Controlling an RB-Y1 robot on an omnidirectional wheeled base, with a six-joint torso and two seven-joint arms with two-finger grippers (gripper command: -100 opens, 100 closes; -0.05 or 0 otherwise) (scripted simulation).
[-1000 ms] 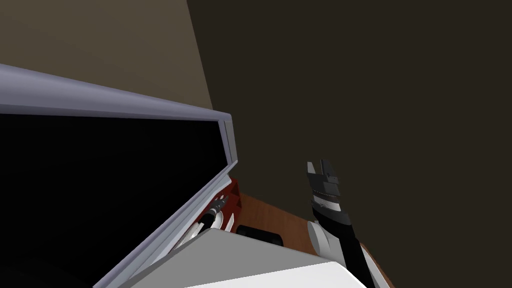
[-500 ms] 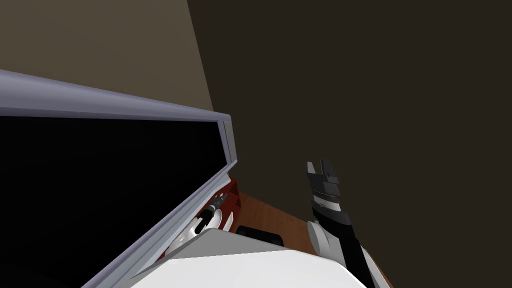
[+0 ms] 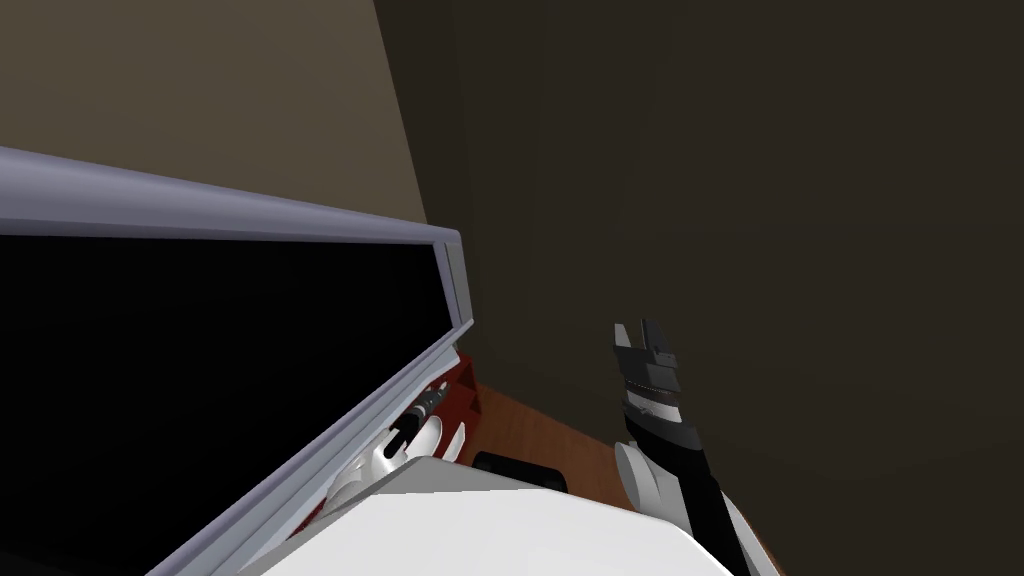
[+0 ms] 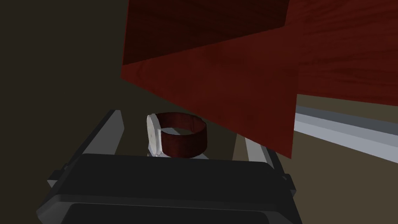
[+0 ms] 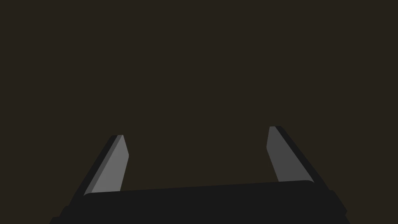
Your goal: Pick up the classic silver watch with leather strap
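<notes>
Between the L gripper's (image 4: 180,125) open jaws, touching neither, sits the watch (image 4: 182,140), pale case w/ dark red strap, near a red wood panel (image 4: 233,93); R gripper (image 5: 198,134) jaws also open.

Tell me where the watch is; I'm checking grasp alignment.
In the left wrist view, the watch sits between the open fingers of the left gripper, touching neither, beside a dark red panel.

We log the watch (image 4: 177,137): pale matt case, smooth dark red-brown strap, material unclear. Red panel (image 4: 217,77): wood, faint grain, low sheen. Brown surface (image 3: 560,440): wood grain, matt. Frame (image 3: 250,215): smooth grey, soft sheen. Left gripper (image 4: 182,126): matt grey fingers, matt black body.
</notes>
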